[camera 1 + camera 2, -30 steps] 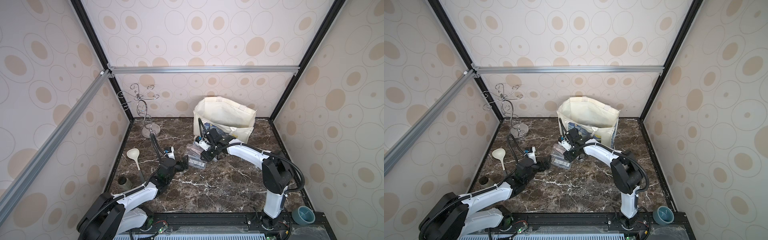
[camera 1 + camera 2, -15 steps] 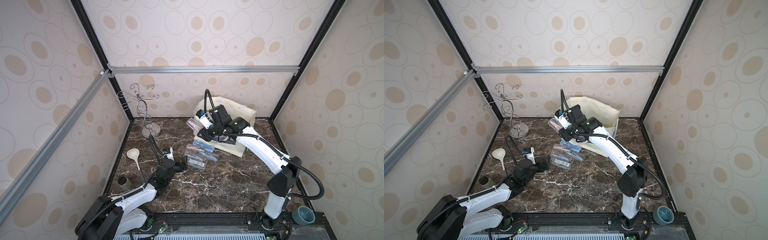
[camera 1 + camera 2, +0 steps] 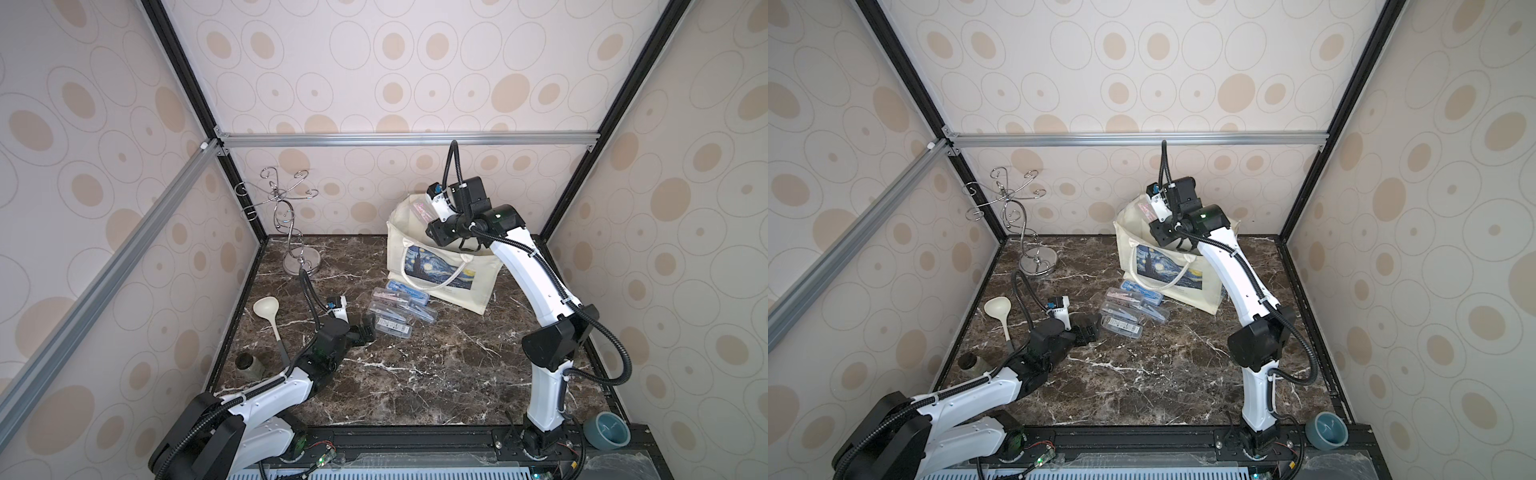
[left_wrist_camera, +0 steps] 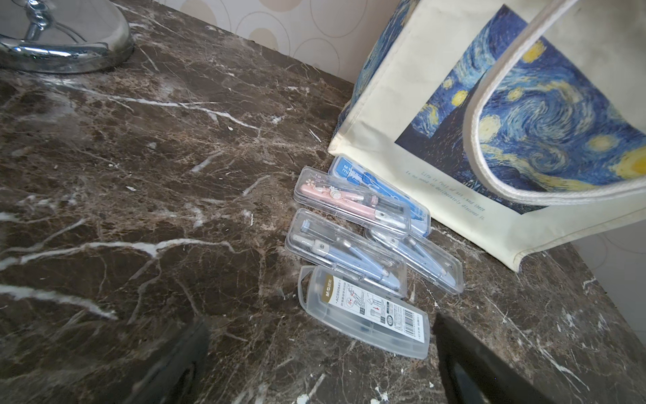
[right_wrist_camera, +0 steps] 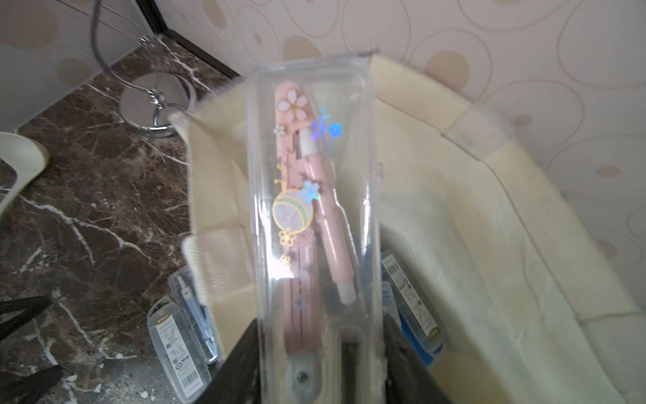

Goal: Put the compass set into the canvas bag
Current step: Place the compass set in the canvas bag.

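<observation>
So the right gripper (image 5: 321, 353) is clamped on the bottom end of a clear plastic case with a pink flowery compass inside (image 5: 311, 210). It's holding it out over the open mouth of the big cream canvas tote bag with the Starry Night print (image 3: 397, 249). In both top views the case is up above the opening and not dropped in yet.

Looking down into the bag from the right wrist view, I can make out at least one clear case with a barcode label (image 5: 412, 297) lying inside. So part of the job looks done already.

What's left, I reckon, is to let this pink one go, then deal with the bunch of five clear compass cases (image 3: 399, 309). They're lying on the dark marble counter (image 3: 415, 374) right in front of the bag, with the blue one right up against its base.

The left gripper (image 3: 365, 328) sits low just beside that bunch, jaws wide apart, nothing in them.
</observation>
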Robot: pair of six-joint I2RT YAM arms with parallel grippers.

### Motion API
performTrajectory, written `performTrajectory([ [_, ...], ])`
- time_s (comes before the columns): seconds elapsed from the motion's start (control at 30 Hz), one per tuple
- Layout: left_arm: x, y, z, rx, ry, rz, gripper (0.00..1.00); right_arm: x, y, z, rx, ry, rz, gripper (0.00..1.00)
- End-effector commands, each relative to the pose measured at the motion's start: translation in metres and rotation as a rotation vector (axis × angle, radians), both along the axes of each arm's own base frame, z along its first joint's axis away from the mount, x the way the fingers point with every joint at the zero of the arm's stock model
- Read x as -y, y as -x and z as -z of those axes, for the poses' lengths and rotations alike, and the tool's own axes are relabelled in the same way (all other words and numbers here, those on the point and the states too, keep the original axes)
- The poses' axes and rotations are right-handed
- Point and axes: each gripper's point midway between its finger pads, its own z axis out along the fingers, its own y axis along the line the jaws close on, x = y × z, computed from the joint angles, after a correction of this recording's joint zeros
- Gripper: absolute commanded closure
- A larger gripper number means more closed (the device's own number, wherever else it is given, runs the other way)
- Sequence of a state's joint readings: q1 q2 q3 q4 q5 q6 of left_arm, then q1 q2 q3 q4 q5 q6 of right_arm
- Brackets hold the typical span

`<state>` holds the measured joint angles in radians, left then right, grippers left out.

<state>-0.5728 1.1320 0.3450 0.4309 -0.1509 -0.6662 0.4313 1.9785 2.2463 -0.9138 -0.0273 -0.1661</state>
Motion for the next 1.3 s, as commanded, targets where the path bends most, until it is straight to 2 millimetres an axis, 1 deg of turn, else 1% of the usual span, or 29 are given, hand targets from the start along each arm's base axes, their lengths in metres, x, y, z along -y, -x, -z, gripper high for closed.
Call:
performTrajectory([
  [0.0, 0.003, -0.009, -0.01, 0.006, 0.018, -0.006, 0.0, 0.023, -0.005, 0.033, -0.094, 0.006, 0.037, 0.71],
  [0.03, 0.004, -0.009, -0.01, 0.002, 0.015, -0.003, 0.0, 0.032, -0.007, 0.042, -0.119, 0.002, 0.053, 0.71],
  [0.1, 0.007, -0.011, -0.008, -0.007, 0.009, 0.007, 0.0, 0.047, -0.009, 0.055, -0.155, -0.003, 0.076, 0.71],
  [0.2, 0.012, -0.014, -0.007, -0.021, -0.008, 0.026, 0.0, 0.063, -0.01, 0.072, -0.202, 0.008, 0.099, 0.71],
  [0.37, 0.016, -0.02, 0.002, -0.076, -0.057, 0.04, 0.0, 0.065, -0.003, 0.095, -0.274, 0.052, 0.08, 0.7],
  [0.5, 0.021, -0.024, 0.011, -0.113, -0.079, 0.051, 0.0, 0.074, -0.003, 0.116, -0.319, 0.112, 0.098, 0.7],
  [0.67, 0.035, -0.026, 0.023, -0.16, -0.105, 0.121, 0.0, 0.081, -0.001, 0.136, -0.369, 0.174, 0.108, 0.68],
  [0.7, 0.036, -0.024, 0.029, -0.185, -0.122, 0.137, 0.0, 0.082, -0.001, 0.139, -0.377, 0.186, 0.108, 0.68],
  [0.8, 0.037, -0.025, 0.035, -0.218, -0.17, 0.154, 0.0, 0.084, -0.001, 0.147, -0.392, 0.205, 0.108, 0.66],
  [0.9, 0.035, -0.025, 0.036, -0.228, -0.207, 0.161, 0.0, 0.084, -0.002, 0.15, -0.399, 0.208, 0.111, 0.65],
  [1.0, 0.036, -0.025, 0.034, -0.229, -0.234, 0.181, 0.0, 0.08, -0.004, 0.145, -0.388, 0.186, 0.105, 0.62],
  [1.13, 0.028, -0.026, 0.035, -0.239, -0.276, 0.156, 0.0, 0.078, -0.004, 0.142, -0.383, 0.169, 0.1, 0.56],
  [1.27, 0.026, -0.026, 0.036, -0.254, -0.279, 0.141, 0.0, 0.076, -0.004, 0.141, -0.382, 0.157, 0.097, 0.49],
])
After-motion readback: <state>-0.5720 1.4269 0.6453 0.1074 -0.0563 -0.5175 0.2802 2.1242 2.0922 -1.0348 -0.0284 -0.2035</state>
